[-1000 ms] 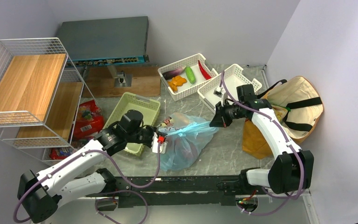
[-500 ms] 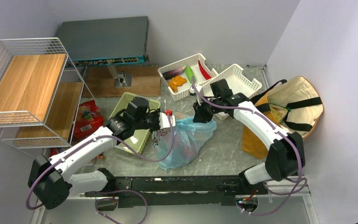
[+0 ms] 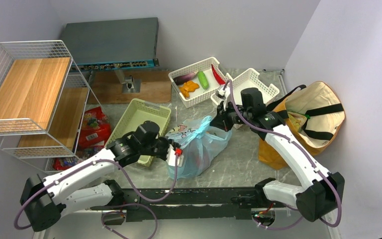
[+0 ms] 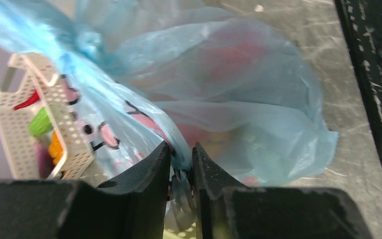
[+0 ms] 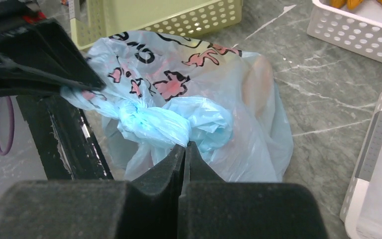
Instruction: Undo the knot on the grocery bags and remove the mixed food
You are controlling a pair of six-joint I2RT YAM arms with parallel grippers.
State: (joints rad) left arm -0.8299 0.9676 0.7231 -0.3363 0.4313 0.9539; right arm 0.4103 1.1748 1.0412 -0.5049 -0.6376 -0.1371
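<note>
While flimsy and slippery, needs gripping at the knot [image 5: 154,124] of the light-blue bag [image 5: 258,134]. Has right end effector [image 5: 184,147] pressed together there, left end effector [image 4: 181,149] barely parted, hold unclear

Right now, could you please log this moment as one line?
untying | left gripper: slightly open around blue bag | right gripper: shut on knot | knot: intact

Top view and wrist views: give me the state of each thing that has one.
blue plastic bag, closed, bulging
knot, tied, not yet undone
canvas tote, mouth open
left gripper, slightly open around a fold of the bag
right gripper, shut on the knot
</note>
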